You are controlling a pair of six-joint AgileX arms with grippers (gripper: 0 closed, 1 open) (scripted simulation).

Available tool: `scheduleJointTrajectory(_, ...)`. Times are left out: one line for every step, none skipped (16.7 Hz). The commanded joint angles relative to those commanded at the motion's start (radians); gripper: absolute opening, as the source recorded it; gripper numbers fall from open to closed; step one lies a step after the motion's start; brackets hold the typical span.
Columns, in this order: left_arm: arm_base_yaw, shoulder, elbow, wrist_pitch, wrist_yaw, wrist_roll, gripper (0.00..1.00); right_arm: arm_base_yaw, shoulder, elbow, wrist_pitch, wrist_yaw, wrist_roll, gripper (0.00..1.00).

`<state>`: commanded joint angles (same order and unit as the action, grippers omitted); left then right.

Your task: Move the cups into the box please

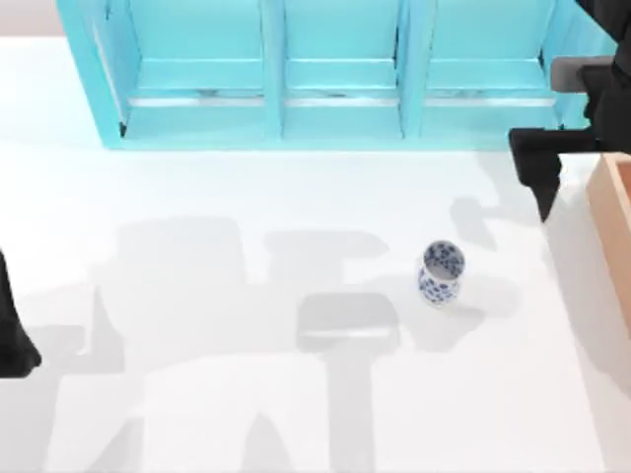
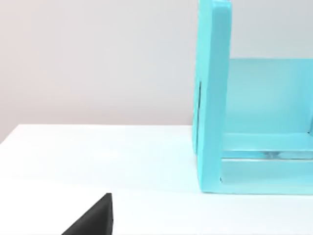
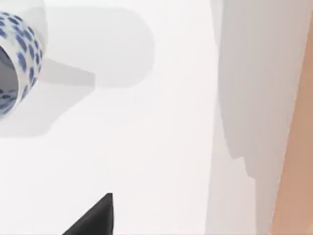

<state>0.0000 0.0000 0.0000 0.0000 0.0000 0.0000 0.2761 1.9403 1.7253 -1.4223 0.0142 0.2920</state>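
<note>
Right of centre on your white worktop (image 1: pixel 197 197) stands the blue-patterned cup (image 1: pixel 441 272), upright, well apart from your right pincer (image 1: pixel 545 182) near the tan box (image 1: pixel 613 212); its opening I cannot tell.

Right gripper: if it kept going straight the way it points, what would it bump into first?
Probably just the bare table. The right gripper points down at it, between the cup and the box; depth is hard to judge.
</note>
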Motion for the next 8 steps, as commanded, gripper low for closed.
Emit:
scheduleJointTrajectory(0.0,0.0,0.0,0.0,0.0,0.0,1.0,0.046,0.033,0.022,0.008,-0.001,0.051,1.0)
scheduleJointTrajectory(0.0,0.0,0.0,0.0,0.0,0.0,1.0,0.086,0.061,0.044,0.017,-0.002,0.095,1.0)
scheduleJointTrajectory(0.0,0.0,0.0,0.0,0.0,0.0,1.0,0.121,0.084,0.064,0.028,-0.003,0.132,1.0)
scheduleJointTrajectory(0.0,0.0,0.0,0.0,0.0,0.0,1.0,0.151,0.101,0.083,0.039,-0.006,0.161,1.0)
scheduleJointTrajectory(0.0,0.0,0.0,0.0,0.0,0.0,1.0,0.175,0.114,0.1,0.049,-0.008,0.183,1.0)
scheduleJointTrajectory(0.0,0.0,0.0,0.0,0.0,0.0,1.0,0.193,0.123,0.114,0.057,-0.01,0.199,1.0)
scheduleJointTrajectory(0.0,0.0,0.0,0.0,0.0,0.0,1.0,0.205,0.128,0.124,0.063,-0.012,0.208,1.0)
scheduleJointTrajectory(0.0,0.0,0.0,0.0,0.0,0.0,1.0,0.211,0.13,0.129,0.067,-0.013,0.212,1.0)
